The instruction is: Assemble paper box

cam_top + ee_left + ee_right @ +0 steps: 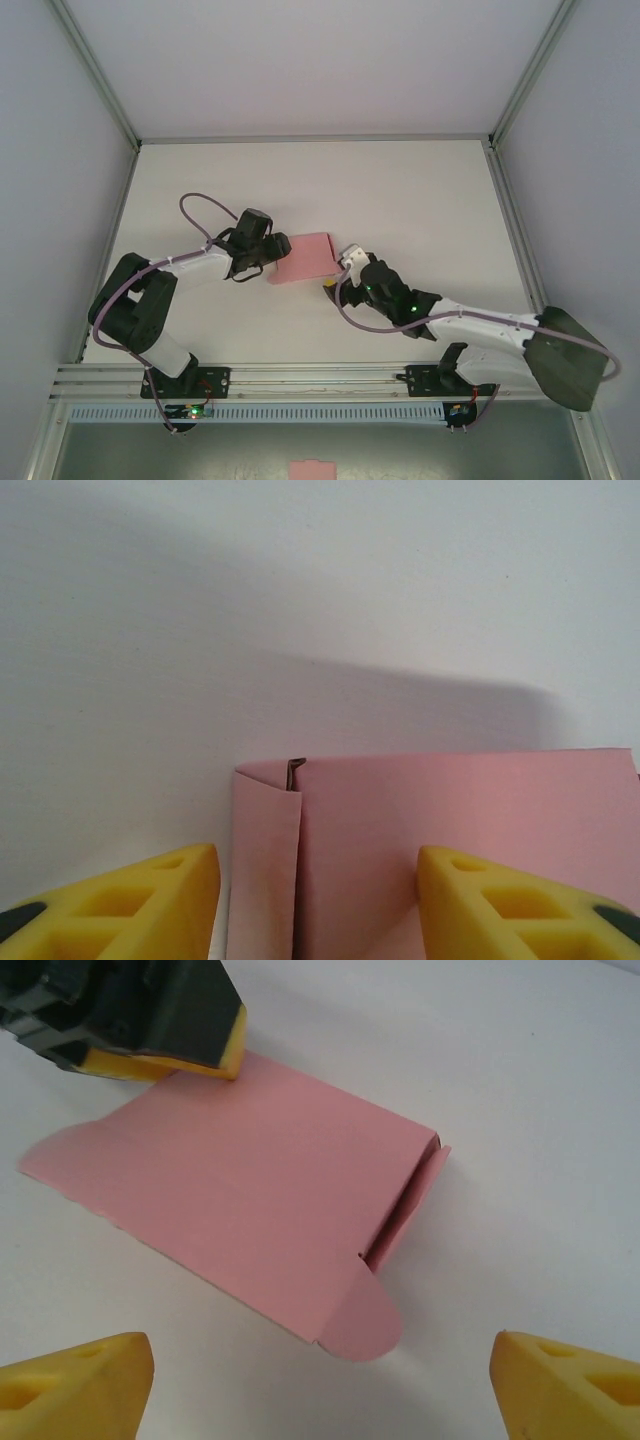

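Your box [305,258] lies folded up at mid-worktop [400,190], pink card with a rounded flap toward the right gripper [320,1380], which waits just short of it, jaws wide and empty. At the far end your left gripper [320,905] straddles a folded corner, jaws apart, one finger [228,1052] at the card's edge.

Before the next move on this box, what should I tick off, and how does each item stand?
1. The box lies on the table: ok.
2. The right end effector is open and clear of the box: ok.
3. The left end effector is at the box's end, jaws apart: ok.
4. Left grip on the box: not yet, the jaws are still open.
5. The rounded tab tucked in: not ok, it sticks out.
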`<state>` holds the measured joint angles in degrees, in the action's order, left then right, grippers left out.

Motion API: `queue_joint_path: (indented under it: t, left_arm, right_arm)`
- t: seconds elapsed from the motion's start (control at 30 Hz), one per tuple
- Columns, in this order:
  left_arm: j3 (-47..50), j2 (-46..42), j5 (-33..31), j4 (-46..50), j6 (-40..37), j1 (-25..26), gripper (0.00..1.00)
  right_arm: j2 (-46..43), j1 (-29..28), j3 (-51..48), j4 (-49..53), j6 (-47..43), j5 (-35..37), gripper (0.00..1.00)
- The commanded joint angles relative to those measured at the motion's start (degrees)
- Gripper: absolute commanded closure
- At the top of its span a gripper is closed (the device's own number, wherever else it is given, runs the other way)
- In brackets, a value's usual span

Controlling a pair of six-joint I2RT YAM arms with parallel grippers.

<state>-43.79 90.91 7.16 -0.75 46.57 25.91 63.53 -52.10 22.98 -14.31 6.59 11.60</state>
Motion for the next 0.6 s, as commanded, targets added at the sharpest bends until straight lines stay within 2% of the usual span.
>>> queue_joint_path:
  t: [0.0,0.1,0.2,0.33,0.4,0.47,0.53,0.57]
  left_arm:
    - [4.04,2.5,-2.5,5.87,-1.74,0.38,0.47]
    - [4.93,2.69,-1.69,4.23,-2.69,0.37,0.48]
    - [5.48,3.03,-1.06,2.91,-3.39,0.41,0.48]
    - [6.88,3.09,-0.75,0.65,-4.07,0.5,0.49]
    - [7.46,2.85,-0.94,-0.16,-4.2,0.42,0.49]
    - [7.58,2.92,-0.93,-0.53,-4.19,0.42,0.49]
    - [7.68,3.19,0.0,-1.27,-4.26,0.38,0.49]
    - [7.54,3.45,0.25,-1.58,-4.16,0.4,0.49]
  right_arm:
    - [-4.77,3.19,-0.5,3.7,4.25,-3.36,0.1]
    - [-2.05,10.77,4.03,2.29,10.33,-12.48,0.12]
    - [7.1,15.36,12.35,5.58,13.85,-19.34,0.16]
    - [19.52,17.6,22.36,12.04,12.67,-24.75,0.29]
    - [23.71,18.75,24.19,11.52,14.54,-27.58,0.37]
    - [26.96,18.93,24.95,10.83,15.23,-28.07,0.42]
    - [29.45,18.85,25.33,9.87,15.55,-30.01,0.42]
    - [30.82,18.87,25.86,10.17,15.83,-30.48,0.47]
